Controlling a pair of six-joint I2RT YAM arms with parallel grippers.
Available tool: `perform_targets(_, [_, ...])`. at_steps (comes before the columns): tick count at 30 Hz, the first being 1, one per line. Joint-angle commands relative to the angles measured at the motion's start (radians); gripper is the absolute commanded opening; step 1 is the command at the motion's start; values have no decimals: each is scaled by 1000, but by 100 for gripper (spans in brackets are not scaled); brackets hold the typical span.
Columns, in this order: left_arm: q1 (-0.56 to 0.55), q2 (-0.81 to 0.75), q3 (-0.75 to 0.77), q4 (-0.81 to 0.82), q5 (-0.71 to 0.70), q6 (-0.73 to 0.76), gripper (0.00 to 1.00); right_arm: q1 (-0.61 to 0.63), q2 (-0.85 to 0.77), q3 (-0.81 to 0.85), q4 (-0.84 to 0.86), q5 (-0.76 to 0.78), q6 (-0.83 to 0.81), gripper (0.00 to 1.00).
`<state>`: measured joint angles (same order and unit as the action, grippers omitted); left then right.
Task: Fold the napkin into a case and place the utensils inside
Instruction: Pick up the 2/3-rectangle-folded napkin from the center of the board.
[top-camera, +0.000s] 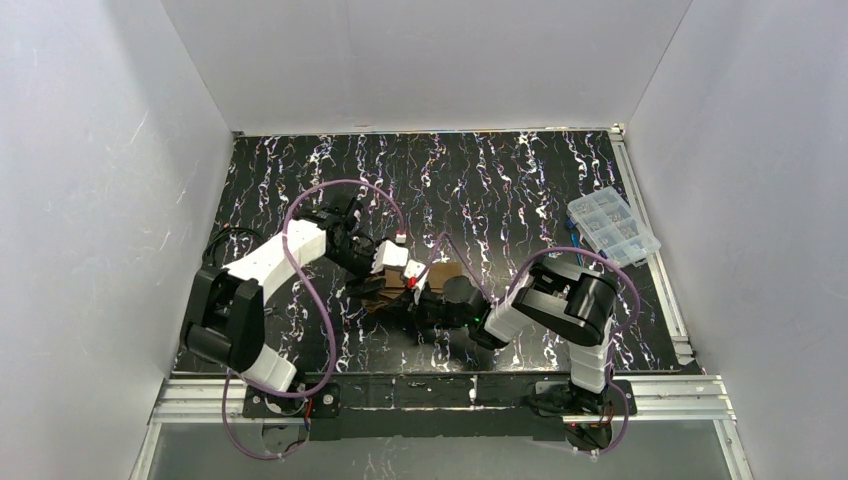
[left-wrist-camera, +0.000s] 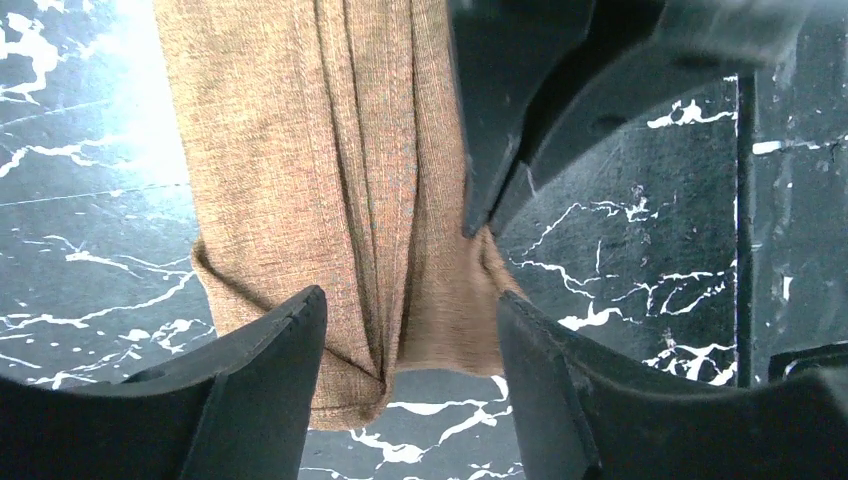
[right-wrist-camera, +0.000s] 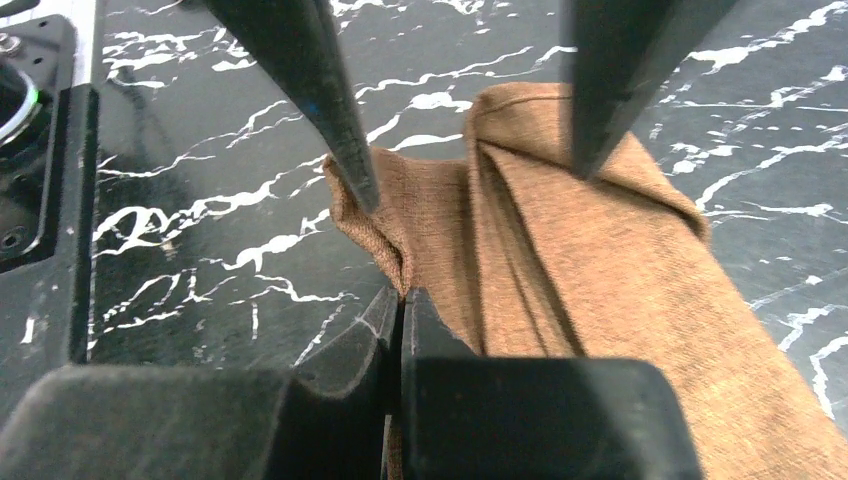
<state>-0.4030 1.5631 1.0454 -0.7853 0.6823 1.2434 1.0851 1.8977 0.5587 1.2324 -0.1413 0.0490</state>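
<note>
The left claw (left-wrist-camera: 410, 300) stands spread, one finger on each side of the near end of the napkin (left-wrist-camera: 300, 150). It grips nothing that I can tell, likely so that the cloth is free to be shifted under it. The right claw (right-wrist-camera: 400, 300) is pressed together on the napkin's folded edge, pinching a ridge of cloth near the corner. Seen from the left wrist, it comes in from 1 o'clock and bites the long edge. That pinch probably serves to hold the layers stacked while the fold is worked into a case. The napkin lies as a narrow, layered brown strip, flat on the bench (left-wrist-camera: 90, 200), near the bench's middle between the two arms. A clear plastic box (top-camera: 613, 228) sits well apart at 2 o'clock. The utensils cannot be made out.
</note>
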Motion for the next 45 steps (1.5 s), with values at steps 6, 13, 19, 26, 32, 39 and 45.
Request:
perform_targets(6, [-24, -139, -158, 153, -48, -81, 99, -3, 39, 40, 63, -66, 73, 4])
perform_targets(13, [-10, -134, -82, 42, 21, -38, 98, -54, 62, 36, 103, -91, 153, 2])
perform_targets(19, [-10, -138, -86, -17, 59, 39, 99, -73, 52, 48, 88, -117, 184, 1])
perform_targets(26, [-15, -152, -162, 47, 9, 88, 98, -84, 56, 62, 68, -135, 215, 1])
perform_targets(32, [-29, -153, -222, 227, -80, 27, 98, -101, 57, 63, 62, -148, 252, 1])
perform_targets(39, [-34, -156, -265, 399, -188, -41, 83, -109, 75, 59, 82, -172, 287, 1])
perform_targets(45, [-34, -154, -237, 365, -167, -69, 50, -109, 80, 58, 83, -181, 299, 1])
